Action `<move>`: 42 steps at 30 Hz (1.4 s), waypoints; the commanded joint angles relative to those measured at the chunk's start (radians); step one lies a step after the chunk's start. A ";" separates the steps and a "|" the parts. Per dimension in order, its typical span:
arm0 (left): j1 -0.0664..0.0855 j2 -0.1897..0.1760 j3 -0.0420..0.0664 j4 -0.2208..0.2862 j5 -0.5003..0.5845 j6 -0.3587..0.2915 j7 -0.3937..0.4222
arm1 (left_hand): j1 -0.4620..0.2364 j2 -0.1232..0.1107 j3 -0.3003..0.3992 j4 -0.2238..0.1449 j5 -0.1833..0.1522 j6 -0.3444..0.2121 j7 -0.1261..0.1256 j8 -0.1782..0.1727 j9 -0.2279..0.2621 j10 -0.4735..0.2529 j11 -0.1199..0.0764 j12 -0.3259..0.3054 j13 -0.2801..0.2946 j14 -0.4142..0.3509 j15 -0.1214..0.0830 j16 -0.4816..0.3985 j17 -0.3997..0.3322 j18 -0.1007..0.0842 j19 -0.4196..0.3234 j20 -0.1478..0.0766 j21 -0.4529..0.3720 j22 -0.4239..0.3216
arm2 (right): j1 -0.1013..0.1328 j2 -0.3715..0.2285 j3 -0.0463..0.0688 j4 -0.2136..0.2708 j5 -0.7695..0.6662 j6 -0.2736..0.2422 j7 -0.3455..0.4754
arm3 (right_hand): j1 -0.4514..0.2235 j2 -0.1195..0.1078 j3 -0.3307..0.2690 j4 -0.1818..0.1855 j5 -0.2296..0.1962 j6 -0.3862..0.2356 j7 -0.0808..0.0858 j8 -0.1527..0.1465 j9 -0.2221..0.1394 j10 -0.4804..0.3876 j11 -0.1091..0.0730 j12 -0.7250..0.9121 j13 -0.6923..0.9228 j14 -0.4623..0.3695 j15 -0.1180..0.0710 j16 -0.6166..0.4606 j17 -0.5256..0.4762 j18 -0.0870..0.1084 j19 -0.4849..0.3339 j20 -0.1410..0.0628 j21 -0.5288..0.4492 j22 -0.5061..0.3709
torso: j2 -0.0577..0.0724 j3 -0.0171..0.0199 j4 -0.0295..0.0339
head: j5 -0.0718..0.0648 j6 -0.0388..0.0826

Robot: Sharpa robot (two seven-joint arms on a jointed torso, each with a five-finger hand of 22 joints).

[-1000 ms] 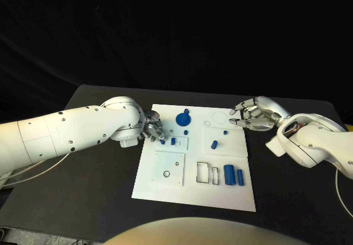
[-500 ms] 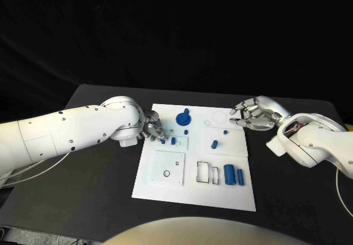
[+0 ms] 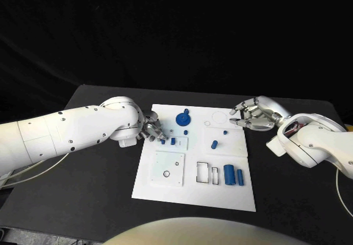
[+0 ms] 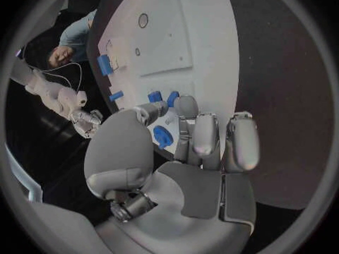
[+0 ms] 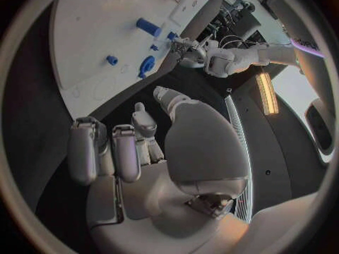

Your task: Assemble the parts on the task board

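1. Nothing has shifted since the earlier frames; both hands hold the same poses.
2. Head view: left hand at 9 o'clock edge of the task board, fingertips at a small blue part. Cannot tell if it pinches it. Blue disc at 12 o'clock, blue cylinders at 4 o'clock.
3. Head view: right hand at 2 o'clock off the board, fingers curled, holding nothing.
4. Left wrist view: fingers extended over the board edge beside blue parts.
5. Right wrist view: fingers curled, nothing in them.
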 commanded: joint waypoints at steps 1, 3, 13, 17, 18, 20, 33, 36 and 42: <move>-0.003 -0.003 0.000 -0.001 0.008 0.006 -0.004 | -0.001 0.012 -0.049 0.026 0.002 0.007 0.003 -0.004 0.002 0.003 -0.003 0.011 0.001 0.012 -0.003 0.000 0.001 -0.012 0.002 -0.003 -0.003 0.002 | -0.001 0.000 0.000 0.002 -0.006 0.001 0.005 | -0.006 0.002 -0.001 0.004 0.001 -0.007 0.002 0.004 0.001 -0.009 -0.002 -0.005 -0.002 0.056 -0.005 -0.006 0.059 0.010 -0.007 -0.001 -0.009 0.118 | 0.000 -0.0001 -0.0012 | 0.001 -0.001; -0.003 -0.006 0.001 0.000 0.011 0.002 -0.002 | 0.015 0.023 -0.115 0.046 0.004 0.003 0.005 -0.004 0.006 -0.004 -0.002 0.011 -0.007 0.012 -0.003 -0.001 0.001 -0.012 0.000 -0.003 -0.005 0.000 | -0.001 0.000 0.000 0.002 -0.006 0.000 0.006 | -0.007 0.000 -0.002 0.005 0.001 -0.008 0.002 0.004 0.001 -0.014 -0.002 -0.010 -0.007 0.053 -0.005 -0.013 0.047 0.014 -0.018 -0.001 -0.025 0.107 | 0.000 0.0001 -0.0016 | 0.000 0.001; -0.003 -0.015 0.006 0.006 0.016 -0.014 0.007 | 0.019 0.052 -0.219 0.051 0.006 0.001 0.006 -0.006 0.008 -0.010 0.000 0.019 -0.014 0.012 -0.001 -0.001 0.002 -0.011 0.000 -0.002 -0.007 0.000 | -0.001 -0.001 0.000 0.002 -0.006 -0.002 0.006 | -0.008 0.000 -0.003 0.006 0.001 -0.010 0.002 0.004 0.001 -0.020 -0.002 -0.016 -0.014 0.051 -0.005 -0.018 0.038 0.016 -0.024 -0.001 -0.034 0.101 | 0.000 0.0000 -0.0001 | -0.004 0.003; -0.003 -0.020 0.010 0.008 0.018 -0.026 0.012 | 0.021 0.058 -0.236 0.051 0.006 0.001 0.006 -0.006 0.008 -0.010 -0.001 0.021 -0.014 0.012 -0.001 -0.001 0.002 -0.011 0.000 -0.002 -0.007 0.000 | -0.001 -0.001 0.000 0.002 -0.006 -0.002 0.006 | -0.008 0.000 -0.003 0.006 0.001 -0.010 0.002 0.004 0.001 -0.020 -0.002 -0.016 -0.014 0.051 -0.005 -0.018 0.038 0.016 -0.024 -0.001 -0.034 0.101 | 0.000 -0.0001 0.0003 | -0.005 0.004; -0.003 -0.021 0.012 0.008 0.019 -0.030 0.014 | 0.021 0.059 -0.237 0.051 0.006 0.001 0.006 -0.006 0.008 -0.010 -0.001 0.020 -0.016 0.012 -0.001 -0.001 0.001 -0.011 0.000 -0.002 -0.007 0.000 | -0.001 -0.001 0.000 0.002 -0.006 -0.002 0.006 | -0.008 0.000 -0.003 0.006 0.001 -0.010 0.002 0.004 0.001 -0.020 -0.002 -0.016 -0.014 0.051 -0.005 -0.018 0.038 0.016 -0.024 -0.001 -0.034 0.101 | 0.000 -0.0002 0.0003 | -0.005 0.004; -0.003 -0.026 0.018 0.010 0.028 -0.045 0.024 | 0.025 0.064 -0.239 0.051 0.007 0.001 0.005 -0.007 0.008 -0.011 -0.001 0.020 -0.018 0.012 -0.002 -0.001 0.002 -0.011 -0.001 -0.002 -0.008 -0.001 | -0.001 -0.002 0.000 0.002 -0.006 -0.002 0.006 | -0.008 0.000 -0.003 0.006 0.001 -0.010 0.002 0.004 0.001 -0.020 -0.002 -0.016 -0.014 0.051 -0.005 -0.018 0.038 0.016 -0.024 -0.001 -0.034 0.101 | 0.000 -0.0002 0.0000 | -0.005 0.005; 0.002 -0.046 0.041 0.017 0.141 -0.176 0.170 | 0.122 0.071 -0.220 0.047 0.011 -0.082 0.043 -0.077 -0.026 -0.103 0.030 -0.044 -0.074 0.008 0.021 -0.008 -0.005 0.013 -0.084 0.009 -0.076 -0.107 | -0.001 -0.001 0.000 0.000 -0.006 -0.005 0.005 | -0.008 0.001 -0.003 0.007 0.001 -0.011 0.002 0.005 0.001 -0.020 -0.002 -0.016 -0.013 0.050 -0.005 -0.018 0.038 0.016 -0.024 -0.001 -0.036 0.100 | 0.000 -0.0007 0.0008 | -0.007 0.010; 0.002 -0.040 0.040 0.015 0.135 -0.225 0.265 | 0.238 0.044 -0.147 0.030 0.004 -0.163 0.109 -0.172 -0.095 -0.209 0.084 -0.112 -0.108 -0.064 0.069 -0.119 -0.100 0.055 -0.256 0.040 -0.224 -0.316 | -0.001 0.000 0.000 0.000 -0.006 -0.005 0.005 | -0.007 0.001 -0.003 0.007 0.002 -0.011 0.002 0.005 0.001 -0.020 -0.002 -0.016 -0.014 0.050 -0.005 -0.019 0.037 0.016 -0.024 -0.001 -0.036 0.100 | 0.000 -0.0007 0.0013 | -0.008 0.012; 0.001 -0.008 0.022 0.006 -0.004 -0.324 0.493 | 0.359 0.002 -0.063 -0.023 0.001 -0.227 0.144 -0.292 -0.213 -0.370 0.126 -0.236 -0.183 -0.254 0.110 -0.339 -0.332 0.102 -0.492 0.087 -0.455 -0.566 | -0.001 0.001 0.000 0.000 -0.006 -0.005 0.007 | -0.005 0.002 -0.002 0.006 0.003 -0.011 0.001 0.006 0.001 -0.020 -0.002 -0.016 -0.014 0.050 -0.005 -0.019 0.037 0.017 -0.025 -0.001 -0.037 0.099 | 0.002 -0.0028 0.0008 | -0.017 0.020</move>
